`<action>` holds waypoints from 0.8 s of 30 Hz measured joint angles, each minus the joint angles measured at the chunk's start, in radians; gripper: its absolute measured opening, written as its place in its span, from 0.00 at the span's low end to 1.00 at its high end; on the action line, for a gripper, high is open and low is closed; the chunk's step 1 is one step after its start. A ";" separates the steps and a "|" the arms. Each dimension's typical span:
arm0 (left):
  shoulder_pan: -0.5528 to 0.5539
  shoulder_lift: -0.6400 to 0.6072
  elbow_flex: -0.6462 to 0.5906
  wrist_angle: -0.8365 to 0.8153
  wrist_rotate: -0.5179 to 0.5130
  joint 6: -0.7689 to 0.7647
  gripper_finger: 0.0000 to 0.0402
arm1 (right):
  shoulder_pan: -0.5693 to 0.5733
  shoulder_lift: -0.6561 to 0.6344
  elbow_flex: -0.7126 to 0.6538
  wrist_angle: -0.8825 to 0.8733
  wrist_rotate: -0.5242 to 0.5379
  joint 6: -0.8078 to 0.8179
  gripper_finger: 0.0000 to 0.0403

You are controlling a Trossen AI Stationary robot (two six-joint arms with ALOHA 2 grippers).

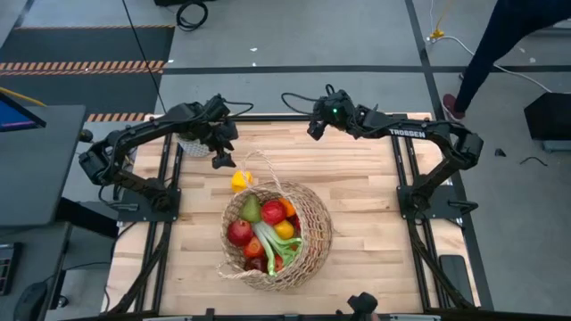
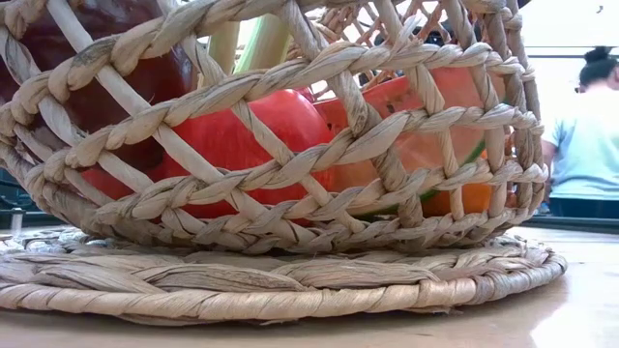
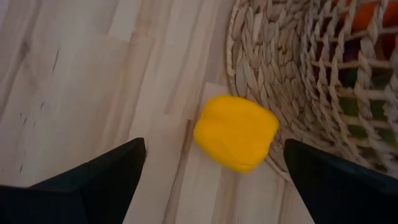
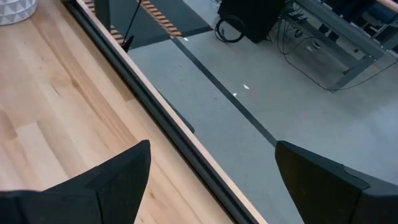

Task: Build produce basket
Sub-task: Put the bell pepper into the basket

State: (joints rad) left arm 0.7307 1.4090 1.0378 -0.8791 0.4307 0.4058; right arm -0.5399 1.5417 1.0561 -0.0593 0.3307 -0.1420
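The tan wicker basket stands mid-table and fills the low view. It holds produce: red apples, an orange, a green pear and a leek. One yellow piece of produce lies on the wood just beyond the basket's far-left rim. My left gripper hangs open above it and slants down, its fingers wide on either side and clear of it. My right gripper is open and holds nothing at the table's far edge.
A white pot stands at the far left of the table, mostly hidden under my left arm in the high view. The table's dark far rail runs just ahead of my right gripper. People stand beyond the table.
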 joint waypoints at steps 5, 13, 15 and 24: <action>-0.015 0.006 0.000 -0.006 -0.009 0.084 0.97 | -0.044 0.000 0.000 0.009 -0.044 -0.001 0.86; -0.105 0.006 0.000 -0.009 -0.019 0.273 0.97 | -0.092 0.000 0.000 0.016 -0.102 -0.012 0.86; -0.134 0.006 0.000 -0.009 -0.018 0.304 0.97 | -0.099 0.000 0.000 0.017 -0.104 -0.018 0.86; -0.257 0.027 0.001 -0.008 -0.021 0.290 0.97 | -0.124 0.000 0.000 0.017 -0.127 -0.035 0.86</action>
State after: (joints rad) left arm 0.4735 1.4362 1.0386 -0.8875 0.4100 0.6959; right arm -0.6643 1.5417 1.0561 -0.0421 0.2039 -0.1772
